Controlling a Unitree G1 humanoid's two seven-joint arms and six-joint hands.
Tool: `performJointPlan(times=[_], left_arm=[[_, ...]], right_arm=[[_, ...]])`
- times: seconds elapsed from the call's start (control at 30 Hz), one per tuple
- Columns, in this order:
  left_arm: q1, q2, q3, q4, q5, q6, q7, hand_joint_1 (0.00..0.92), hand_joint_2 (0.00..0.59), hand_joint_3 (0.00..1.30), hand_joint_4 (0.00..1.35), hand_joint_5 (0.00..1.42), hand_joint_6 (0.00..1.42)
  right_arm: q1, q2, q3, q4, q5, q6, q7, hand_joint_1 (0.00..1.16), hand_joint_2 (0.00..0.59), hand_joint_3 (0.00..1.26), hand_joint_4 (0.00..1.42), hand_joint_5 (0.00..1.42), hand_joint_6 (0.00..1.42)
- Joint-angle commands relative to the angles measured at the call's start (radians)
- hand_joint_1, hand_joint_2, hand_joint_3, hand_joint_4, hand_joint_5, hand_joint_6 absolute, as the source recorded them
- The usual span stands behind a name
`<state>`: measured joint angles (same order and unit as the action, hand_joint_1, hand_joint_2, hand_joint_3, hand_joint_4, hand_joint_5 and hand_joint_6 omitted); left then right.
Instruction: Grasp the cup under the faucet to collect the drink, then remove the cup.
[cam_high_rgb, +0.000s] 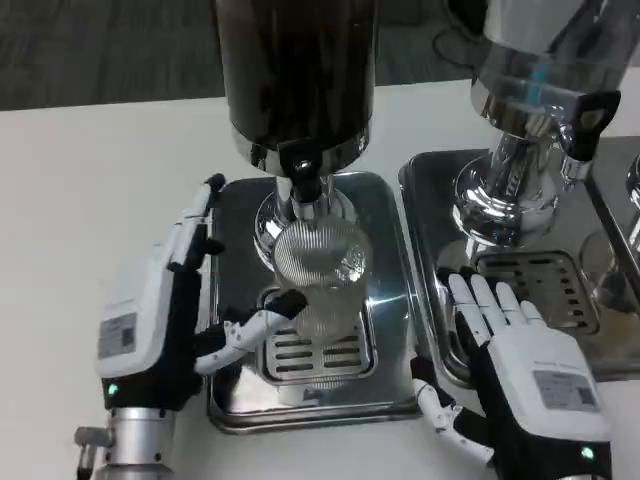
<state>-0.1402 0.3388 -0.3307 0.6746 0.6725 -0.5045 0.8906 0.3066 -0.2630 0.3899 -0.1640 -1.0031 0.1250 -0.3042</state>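
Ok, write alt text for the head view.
The left robot hand touches a clear ribbed cup standing on the drip tray under the dark dispenser's faucet. The right robot hand rests open on the neighbouring tray, beside a second dispenser.

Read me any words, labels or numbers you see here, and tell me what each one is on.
No text is legible.
Label on the back of the left hand: print too small and blurred to read.
Label on the back of the right hand: also blurred, unreadable.
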Motion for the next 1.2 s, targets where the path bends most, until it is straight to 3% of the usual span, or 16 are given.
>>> performJointPlan(times=[0.03, 0.17, 0.23, 0.33, 0.47, 0.6, 0.73, 0.83, 0.9, 0.97, 1.07, 1.2], left_arm=[[0.067, 0.043, 0.037, -0.076, -0.006, 0.022, -0.053, 0.000, 0.001, 0.04, 0.03, 0.30, 0.26], [0.155, 0.101, 0.073, -0.165, 0.021, 0.068, -0.088, 0.000, 0.004, 0.00, 0.00, 0.11, 0.06], [0.179, 0.119, 0.074, -0.186, 0.037, 0.092, -0.112, 0.000, 0.016, 0.00, 0.00, 0.01, 0.00], [0.186, 0.151, 0.059, -0.183, 0.050, 0.110, -0.187, 0.000, 0.036, 0.00, 0.00, 0.00, 0.00], [0.199, 0.158, 0.071, -0.170, 0.042, 0.106, -0.225, 0.000, 0.049, 0.00, 0.00, 0.00, 0.00], [0.210, 0.165, 0.102, -0.187, -0.008, 0.023, -0.218, 0.000, 0.054, 0.00, 0.00, 0.00, 0.00], [0.213, 0.172, 0.169, -0.237, -0.159, -0.135, -0.292, 0.000, 0.068, 0.00, 0.00, 0.00, 0.00], [0.185, 0.197, 0.203, -0.279, -0.426, -0.265, -0.524, 0.000, 0.074, 0.00, 0.00, 0.00, 0.00], [0.168, 0.216, 0.208, -0.311, -0.608, -0.304, -0.697, 0.000, 0.077, 0.00, 0.00, 0.00, 0.00], [0.156, 0.224, 0.211, -0.338, -0.768, -0.302, -0.863, 0.000, 0.078, 0.00, 0.00, 0.01, 0.00], [0.133, 0.225, 0.212, -0.385, -1.029, -0.221, -1.165, 0.000, 0.078, 0.00, 0.00, 0.03, 0.03], [0.116, 0.213, 0.240, -0.429, -1.154, -0.132, -1.361, 0.000, 0.081, 0.00, 0.00, 0.03, 0.03]], right_arm=[[-0.017, -0.003, 0.007, 0.008, -0.050, 0.023, -0.011, 0.34, 0.434, 0.01, 0.00, 0.00, 0.00], [-0.035, -0.016, 0.032, 0.024, -0.115, 0.038, -0.013, 0.35, 0.431, 0.00, 0.00, 0.00, 0.00], [-0.040, -0.005, 0.048, 0.028, -0.168, 0.081, 0.007, 0.31, 0.409, 0.00, 0.00, 0.00, 0.00], [-0.056, 0.001, 0.056, 0.042, -0.171, 0.113, 0.044, 0.23, 0.381, 0.00, 0.00, 0.00, 0.00], [-0.052, -0.019, 0.060, 0.040, -0.155, 0.083, 0.005, 0.20, 0.369, 0.00, 0.00, 0.00, 0.00], [-0.055, -0.023, 0.055, 0.043, -0.134, 0.068, -0.006, 0.20, 0.369, 0.00, 0.00, 0.00, 0.00], [-0.056, -0.026, 0.040, 0.041, -0.108, 0.063, -0.002, 0.19, 0.374, 0.00, 0.00, 0.00, 0.00], [-0.061, -0.028, 0.040, 0.046, -0.100, 0.060, -0.003, 0.19, 0.376, 0.00, 0.00, 0.00, 0.00], [-0.060, -0.025, 0.042, 0.044, -0.102, 0.063, -0.004, 0.19, 0.377, 0.00, 0.00, 0.00, 0.00], [-0.062, -0.019, 0.042, 0.047, -0.091, 0.066, 0.013, 0.19, 0.378, 0.00, 0.00, 0.00, 0.00], [-0.063, -0.016, 0.041, 0.047, -0.083, 0.069, 0.025, 0.20, 0.392, 0.00, 0.00, 0.00, 0.00], [-0.059, -0.007, 0.037, 0.043, -0.078, 0.074, 0.014, 0.20, 0.392, 0.00, 0.00, 0.00, 0.00]])
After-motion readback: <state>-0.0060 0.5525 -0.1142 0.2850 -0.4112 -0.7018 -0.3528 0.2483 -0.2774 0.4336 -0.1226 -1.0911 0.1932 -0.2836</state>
